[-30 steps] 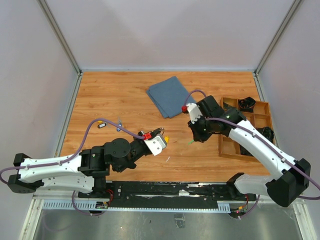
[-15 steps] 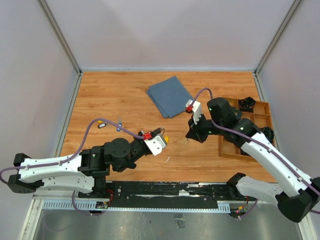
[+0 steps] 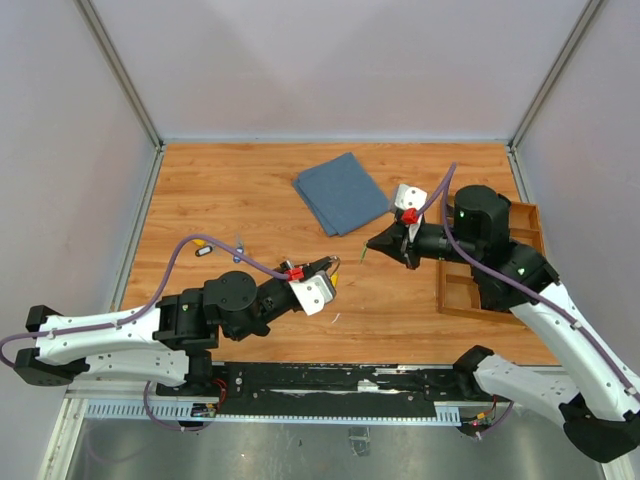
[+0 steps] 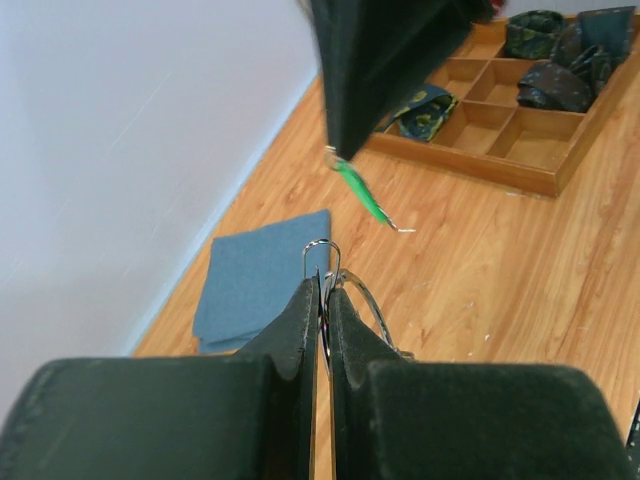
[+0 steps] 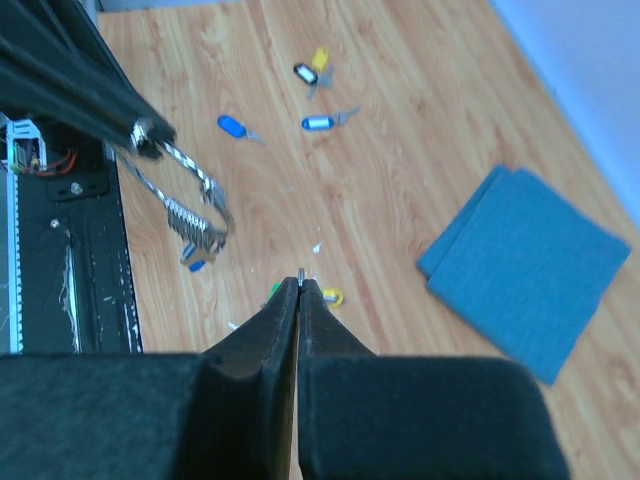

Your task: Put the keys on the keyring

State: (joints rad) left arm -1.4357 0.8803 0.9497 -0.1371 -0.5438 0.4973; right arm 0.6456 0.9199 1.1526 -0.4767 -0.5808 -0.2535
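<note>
My left gripper [image 4: 322, 285] is shut on the keyring [image 4: 366, 300], a thin silver wire ring standing up between the fingertips. From the right wrist view, the keyring [image 5: 165, 165] is a bare wire loop [image 5: 195, 220], and a small blue tag lies on the table behind it. My right gripper [image 5: 299, 285] is shut on a green-tagged key [image 4: 360, 192], held in the air just beyond the ring; only a sliver of green shows beside my right fingers. In the top view the right gripper [image 3: 370, 245] points at the left gripper [image 3: 326, 270]. More keys [image 5: 318, 122] lie on the table.
A folded blue cloth [image 3: 340, 192] lies at the back middle. A wooden compartment tray [image 3: 460, 290] with dark items stands at the right. Loose keys [image 3: 203, 248] lie at the left. A yellow tag [image 5: 331, 296] shows under my right fingertips.
The right arm has lifted the green-tagged key off the table and swung its gripper left, now pointing at the left gripper. The left gripper has shifted only slightly.
</note>
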